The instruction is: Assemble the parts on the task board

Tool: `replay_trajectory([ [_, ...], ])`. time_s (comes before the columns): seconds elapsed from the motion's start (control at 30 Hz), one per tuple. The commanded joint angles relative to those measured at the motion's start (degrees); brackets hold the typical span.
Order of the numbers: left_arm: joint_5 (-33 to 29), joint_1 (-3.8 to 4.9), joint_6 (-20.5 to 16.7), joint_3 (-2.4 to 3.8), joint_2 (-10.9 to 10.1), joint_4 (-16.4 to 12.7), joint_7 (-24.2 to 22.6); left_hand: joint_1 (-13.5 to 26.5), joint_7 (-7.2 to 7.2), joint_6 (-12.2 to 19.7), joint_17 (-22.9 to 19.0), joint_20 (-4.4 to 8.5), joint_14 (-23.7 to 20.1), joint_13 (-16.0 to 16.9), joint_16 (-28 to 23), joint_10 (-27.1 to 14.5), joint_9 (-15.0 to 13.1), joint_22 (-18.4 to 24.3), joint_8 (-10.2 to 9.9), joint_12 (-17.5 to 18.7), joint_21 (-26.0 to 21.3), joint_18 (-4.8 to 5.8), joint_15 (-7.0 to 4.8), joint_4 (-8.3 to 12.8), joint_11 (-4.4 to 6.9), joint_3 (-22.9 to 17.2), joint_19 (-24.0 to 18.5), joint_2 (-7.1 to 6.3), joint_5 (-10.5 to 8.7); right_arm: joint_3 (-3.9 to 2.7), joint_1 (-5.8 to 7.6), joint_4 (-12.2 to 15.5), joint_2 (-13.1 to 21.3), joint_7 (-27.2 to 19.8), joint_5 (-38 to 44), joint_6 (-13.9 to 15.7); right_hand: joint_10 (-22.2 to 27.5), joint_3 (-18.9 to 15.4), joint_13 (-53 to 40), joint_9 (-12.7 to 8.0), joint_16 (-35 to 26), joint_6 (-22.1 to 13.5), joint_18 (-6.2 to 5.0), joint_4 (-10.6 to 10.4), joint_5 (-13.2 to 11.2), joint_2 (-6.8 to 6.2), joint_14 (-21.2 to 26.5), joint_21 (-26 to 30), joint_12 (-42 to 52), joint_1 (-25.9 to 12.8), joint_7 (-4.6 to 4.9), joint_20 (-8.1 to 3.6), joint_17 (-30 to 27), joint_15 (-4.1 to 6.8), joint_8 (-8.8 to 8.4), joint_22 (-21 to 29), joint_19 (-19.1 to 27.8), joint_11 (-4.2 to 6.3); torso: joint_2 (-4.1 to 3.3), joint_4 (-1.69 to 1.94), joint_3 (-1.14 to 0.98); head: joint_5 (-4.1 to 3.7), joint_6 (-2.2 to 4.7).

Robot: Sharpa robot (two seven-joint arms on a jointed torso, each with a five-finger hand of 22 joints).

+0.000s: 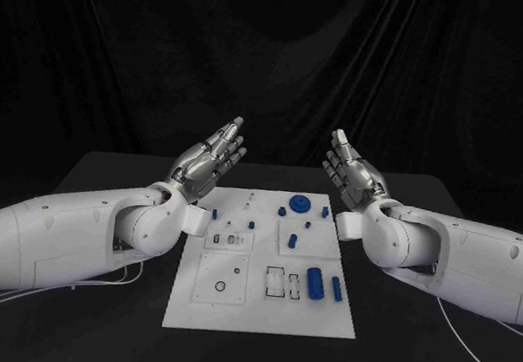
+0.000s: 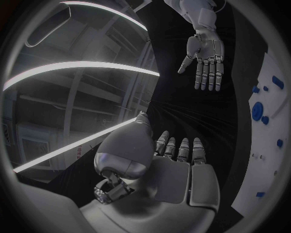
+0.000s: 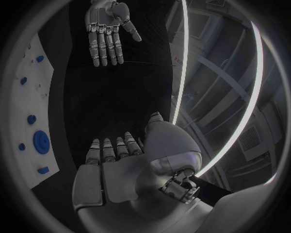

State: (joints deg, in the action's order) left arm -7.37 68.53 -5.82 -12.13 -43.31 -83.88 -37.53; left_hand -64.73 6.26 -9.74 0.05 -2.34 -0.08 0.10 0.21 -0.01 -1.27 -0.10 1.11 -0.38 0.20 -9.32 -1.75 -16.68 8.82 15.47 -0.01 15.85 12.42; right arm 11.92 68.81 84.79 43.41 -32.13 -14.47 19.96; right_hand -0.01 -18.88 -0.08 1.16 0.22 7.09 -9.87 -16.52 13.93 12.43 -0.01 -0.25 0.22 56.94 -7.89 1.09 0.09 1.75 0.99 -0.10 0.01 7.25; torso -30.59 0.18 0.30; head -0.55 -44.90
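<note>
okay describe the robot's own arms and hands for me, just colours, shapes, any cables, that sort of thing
Both arms are smooth, rounded white shells, thick at the forearm and narrowing to a white cuff at the wrist. The left hand and right hand are silver metal with many jointed fingers and darker gaps at the joints. Thin white cables trail from under each forearm onto the black table. No markings are visible.

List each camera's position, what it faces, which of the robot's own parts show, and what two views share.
Head view: on the robot's head, looking down at the task board; both arms enter, left robot hand and right robot hand raised, empty.
Left wrist view: behind the left robot hand, facing the right robot hand.
Right wrist view: behind the right robot hand, facing the left one.
Shared: both wrist views catch the round blue part.
</note>
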Motion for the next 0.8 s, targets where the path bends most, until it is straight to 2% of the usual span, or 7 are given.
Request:
replay_trajectory([
  [0.03,-1.64,-0.90,9.61,0.01,-0.81,1.49,-4.17,-1.15,-0.08,-0.78,-0.05,-1.13,0.08,-0.10,-0.21,0.01,-0.17,0.10,0.31,0.38,-0.20,-0.69,-1.34,0.02,-0.17,0.38,0.01,-0.05,0.27,-0.04,-0.14,-2.00,-0.45,1.27,-0.87,-9.89,-0.06,0.35,-0.02,0.17,-0.22,0.84,0.34,0.25,0.47,-0.11,0.01,0.25,-0.04,1.02,1.21,1.84,-0.09,0.90,0.53,0.10,-0.01,-0.99,-0.02,-0.02,0.01,0.03,-3.02],
  [0.07,-1.56,-0.95,9.71,0.01,-0.85,1.52,-4.29,-1.31,-0.19,-1.27,-0.05,-1.31,0.08,-0.10,-0.21,0.01,-0.23,0.10,0.39,0.38,-0.20,-0.71,-1.26,0.03,-0.21,0.39,0.01,-0.09,0.34,-0.04,-0.14,-2.08,-0.48,1.33,-0.61,-10.24,-0.08,0.43,-0.04,0.36,-0.22,2.17,0.19,0.37,0.64,-0.17,0.01,0.25,0.02,1.39,2.84,3.71,-0.09,-0.23,0.88,0.10,-0.01,-0.84,-0.02,-0.02,0.02,0.04,-3.04],
  [0.4,-0.33,-1.52,10.19,0.00,-1.33,1.97,-5.61,-3.21,-0.55,-3.06,-0.05,-1.70,0.08,-0.10,-0.21,0.01,-0.40,0.10,0.63,0.38,-0.20,-0.85,-0.87,0.04,-0.58,0.06,0.01,-0.12,1.91,-0.04,-0.13,-2.74,-0.77,1.65,1.59,-13.21,-0.34,0.78,-0.42,0.37,0.15,2.74,-0.47,1.02,0.83,-0.51,-0.47,-1.85,1.42,2.80,3.00,11.94,0.17,-7.00,0.74,-1.18,-3.70,-4.75,-0.01,-0.02,0.03,0.10,-4.03],
  [0.43,-0.30,-1.54,9.48,0.00,-1.39,1.96,-6.15,-5.31,-1.36,-6.48,-0.05,-1.93,0.08,-0.10,-0.21,0.01,-0.89,0.10,1.46,0.38,-0.20,-0.93,-0.53,0.43,-1.41,-1.47,0.01,-0.97,6.67,-0.04,-0.13,-2.79,-0.78,1.67,1.88,-13.32,-0.47,0.86,-0.55,0.44,0.53,3.15,-0.53,1.24,0.93,-0.57,-1.07,-2.56,1.92,3.15,3.26,12.72,0.42,-7.87,0.83,-1.53,-5.11,-5.84,0.00,-0.04,0.02,0.14,-4.23],
  [0.47,-0.26,-1.58,8.05,0.00,-1.54,1.90,-7.17,-13.94,-3.38,-16.32,0.38,-1.71,0.50,0.75,0.41,2.45,-2.09,-0.95,4.42,-0.76,1.20,-1.19,-2.11,4.07,-3.61,-4.93,1.51,-2.03,21.52,-0.04,-0.13,-2.85,-0.73,1.61,2.71,-13.45,-1.18,1.04,-1.00,0.75,2.47,4.94,-0.58,1.87,1.48,-0.72,-4.28,-4.74,3.79,4.13,4.75,14.76,1.46,-10.16,1.31,-2.56,-9.60,-7.70,-0.02,-0.02,0.00,0.13,-4.68],
  [0.53,-0.23,-1.61,6.85,0.00,-1.84,1.81,-8.00,-17.14,-4.32,-20.04,2.10,-1.27,3.40,3.26,3.55,10.96,-2.39,-2.47,5.63,-5.67,3.62,-1.22,-2.42,4.44,-4.78,-6.01,4.88,-3.50,26.61,-0.04,-0.09,-2.93,-0.60,1.45,4.33,-13.51,-4.11,1.55,-2.36,1.81,8.26,11.00,-0.18,3.82,3.95,-0.84,-14.32,-11.54,9.94,6.84,7.86,15.24,4.02,-11.15,3.76,-5.44,-24.46,-9.73,-0.02,0.00,0.00,0.25,-5.10],
  [0.8,0.31,-1.58,5.74,0.00,-4.55,0.59,-8.29,-20.51,-5.86,-26.22,4.40,-1.82,7.18,5.55,11.10,12.68,-2.49,-3.25,8.41,-16.25,5.51,-0.98,-0.92,-0.09,-7.03,-8.84,9.14,-6.11,27.54,-0.04,2.11,-3.33,0.24,2.28,14.60,-14.67,-11.35,1.45,-3.41,2.12,15.22,14.94,-0.53,8.31,7.15,-2.21,-37.89,-15.61,25.25,14.86,8.34,15.42,6.25,-12.73,8.95,-4.89,-42.99,-13.87,-0.03,0.03,0.03,0.67,-5.10],
])
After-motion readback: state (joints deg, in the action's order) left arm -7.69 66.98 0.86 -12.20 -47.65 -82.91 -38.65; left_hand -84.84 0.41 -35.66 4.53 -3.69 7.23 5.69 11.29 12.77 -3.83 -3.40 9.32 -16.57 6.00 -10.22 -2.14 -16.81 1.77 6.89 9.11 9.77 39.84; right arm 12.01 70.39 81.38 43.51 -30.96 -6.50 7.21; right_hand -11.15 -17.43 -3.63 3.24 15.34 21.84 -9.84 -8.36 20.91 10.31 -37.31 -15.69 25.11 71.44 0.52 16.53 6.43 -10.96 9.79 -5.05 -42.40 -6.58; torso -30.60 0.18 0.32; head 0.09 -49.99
